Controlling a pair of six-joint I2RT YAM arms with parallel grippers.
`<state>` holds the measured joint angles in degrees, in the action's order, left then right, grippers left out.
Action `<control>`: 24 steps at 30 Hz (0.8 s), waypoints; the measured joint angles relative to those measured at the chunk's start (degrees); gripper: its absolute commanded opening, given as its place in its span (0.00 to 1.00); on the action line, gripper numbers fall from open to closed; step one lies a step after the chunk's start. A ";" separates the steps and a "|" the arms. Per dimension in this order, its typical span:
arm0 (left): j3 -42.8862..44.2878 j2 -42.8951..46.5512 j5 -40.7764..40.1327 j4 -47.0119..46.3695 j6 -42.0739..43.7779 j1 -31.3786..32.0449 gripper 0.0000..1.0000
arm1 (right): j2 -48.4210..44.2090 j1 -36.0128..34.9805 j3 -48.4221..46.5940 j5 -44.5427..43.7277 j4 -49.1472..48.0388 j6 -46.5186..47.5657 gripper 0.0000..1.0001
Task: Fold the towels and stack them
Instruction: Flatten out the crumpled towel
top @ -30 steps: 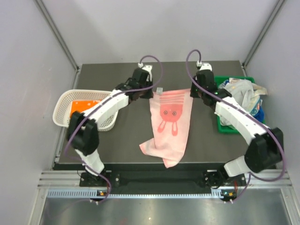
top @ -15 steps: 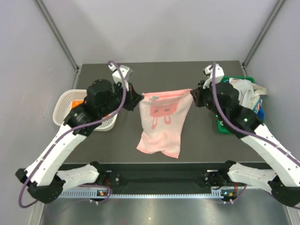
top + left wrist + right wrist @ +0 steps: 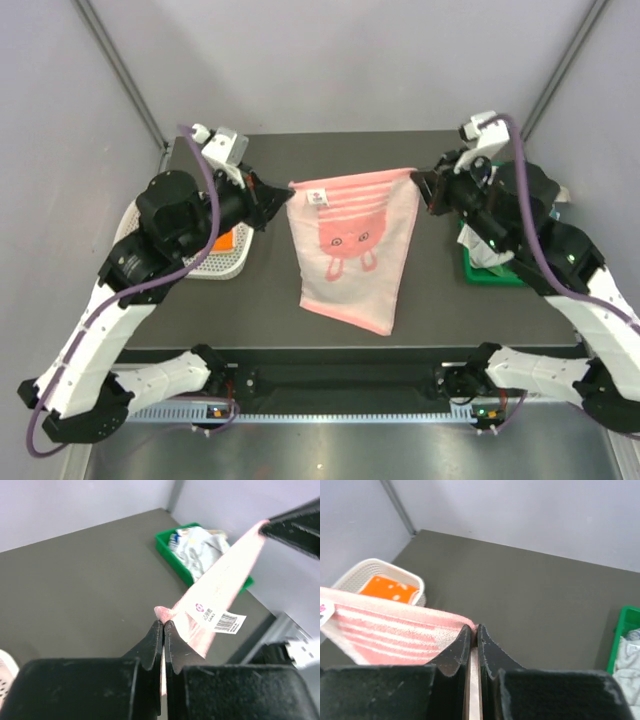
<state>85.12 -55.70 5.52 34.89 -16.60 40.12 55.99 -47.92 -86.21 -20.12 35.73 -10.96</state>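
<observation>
**Pink towel held up by both top corners, ready to lay flat**

At far left, the white mesh basket (image 3: 205,268) holds the orange towel (image 3: 232,240), partly hidden behind my left arm. Just to its right, the left gripper (image 3: 283,197) has its fingers pinched shut on the top left corner of the pink towel (image 3: 352,245), beside the sewn-in label (image 3: 317,198). The towel hangs spread in the air over mid-table, with its top edge pulled taut across to the right gripper (image 3: 420,185). That gripper is clamped on the other top corner. I cannot tell whether the lower edge touches the table (image 3: 440,315). At far right, the green bin (image 3: 490,275) holds a heap of unfolded cloths (image 3: 478,250).

I read this as the spreading step before the first fold. Next I would lower both arms together, keeping the top edge tight. The towel should land smooth on the open table between basket and bin.
</observation>
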 measured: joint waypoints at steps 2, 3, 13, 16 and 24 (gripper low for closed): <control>2.08 -3.02 -3.08 -0.20 -0.04 -0.31 0.00 | 3.96 3.28 -2.10 1.75 0.48 0.66 0.00; 3.50 -5.57 -4.11 -0.66 -0.07 -1.05 0.00 | 6.49 6.95 -3.08 3.65 0.26 0.85 0.00; 10.58 -40.02 4.07 -14.51 -4.46 -19.30 0.00 | 37.66 26.71 -12.09 16.92 -5.35 2.56 0.00; 14.16 -50.53 5.57 -16.94 -5.05 -21.27 0.00 | 47.76 29.94 -17.35 19.89 -8.02 2.40 0.00; 22.77 -66.62 10.27 -21.42 -7.56 -25.11 0.00 | 60.43 32.33 -23.78 23.85 -11.52 1.27 0.00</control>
<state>107.90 -122.32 15.79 13.47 -24.16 15.00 116.42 -15.59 -110.00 3.73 24.21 -9.69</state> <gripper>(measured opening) 0.022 0.035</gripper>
